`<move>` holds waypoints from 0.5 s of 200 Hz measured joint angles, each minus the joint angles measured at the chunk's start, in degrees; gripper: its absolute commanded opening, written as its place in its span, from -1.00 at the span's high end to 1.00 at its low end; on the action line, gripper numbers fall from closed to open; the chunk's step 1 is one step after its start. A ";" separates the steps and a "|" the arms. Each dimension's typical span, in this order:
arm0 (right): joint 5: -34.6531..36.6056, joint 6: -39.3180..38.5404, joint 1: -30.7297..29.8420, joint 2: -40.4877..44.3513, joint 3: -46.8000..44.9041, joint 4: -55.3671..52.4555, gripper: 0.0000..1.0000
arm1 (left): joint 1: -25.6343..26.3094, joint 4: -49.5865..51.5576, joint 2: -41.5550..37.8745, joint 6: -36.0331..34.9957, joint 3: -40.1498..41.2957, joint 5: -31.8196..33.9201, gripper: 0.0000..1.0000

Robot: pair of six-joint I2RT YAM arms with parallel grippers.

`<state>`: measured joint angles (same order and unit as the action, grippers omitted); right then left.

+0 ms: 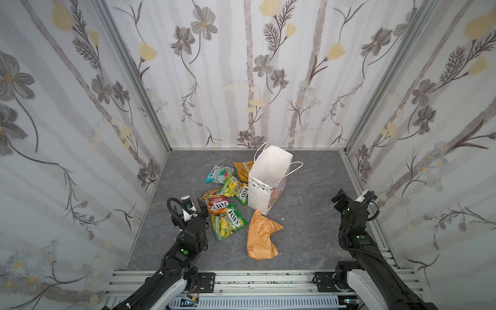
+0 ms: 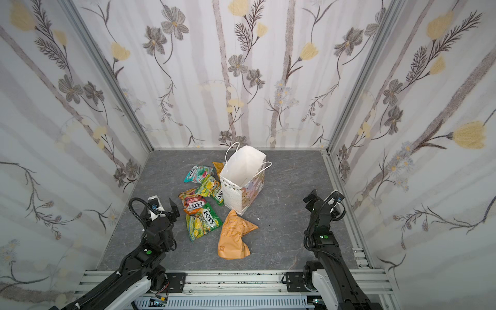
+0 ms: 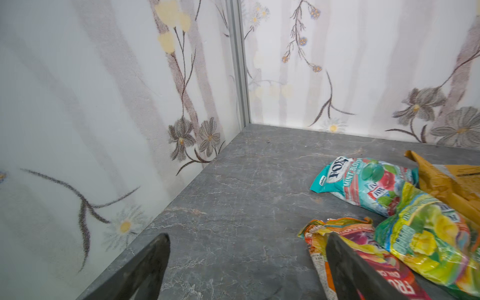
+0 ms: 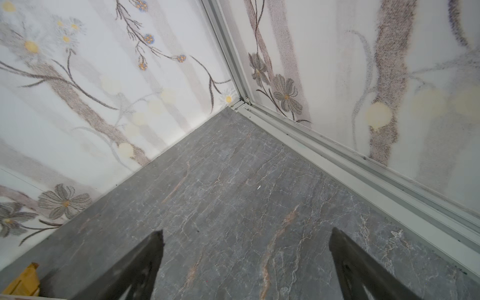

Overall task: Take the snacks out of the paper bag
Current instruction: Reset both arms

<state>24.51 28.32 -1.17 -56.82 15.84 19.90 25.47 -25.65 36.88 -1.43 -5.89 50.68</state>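
Left hand (image 3: 246,239) and right hand (image 4: 246,232) gape empty, crinkly snacks (image 1: 228,214) beside the boxy paper bag (image 1: 259,193).

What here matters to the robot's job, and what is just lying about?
Job: paper bag, teal packet, red packet, far green packet, near green packet, orange pouch, chip bag.
Just there: floral walls, grey table, white scrap.

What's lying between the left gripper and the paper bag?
In both top views, the red-orange FOX'S packet and a green-yellow FOX'S packet lie between the left gripper and the paper bag.
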 measured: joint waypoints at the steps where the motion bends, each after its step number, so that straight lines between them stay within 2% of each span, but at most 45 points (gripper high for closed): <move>1: -0.17 -0.24 0.11 -0.39 0.00 0.39 -0.99 | -0.39 -0.48 0.24 -0.02 0.28 -0.35 -0.91; 21: -1.29 -4.70 1.03 -5.29 0.24 7.76 -0.99 | -5.57 -6.64 4.39 -0.07 3.17 -6.93 -0.91; 48: -3.63 -11.15 0.87 -11.02 -1.90 19.87 -0.99 | -9.70 -13.73 12.33 -0.02 4.00 -15.69 -0.91; 73: -4.81 -16.11 0.87 -16.13 -6.67 32.63 -0.99 | -12.44 -21.53 23.52 0.09 3.15 -22.62 -0.96; 100: -7.80 -19.74 0.37 -22.58 -7.54 44.39 -0.99 | -13.81 -30.67 37.31 -1.29 -1.66 -28.57 -1.00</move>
<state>16.71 8.58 -0.80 -79.40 8.29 64.29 11.66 -56.31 74.19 -2.72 -7.55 22.11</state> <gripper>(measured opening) 0.996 0.997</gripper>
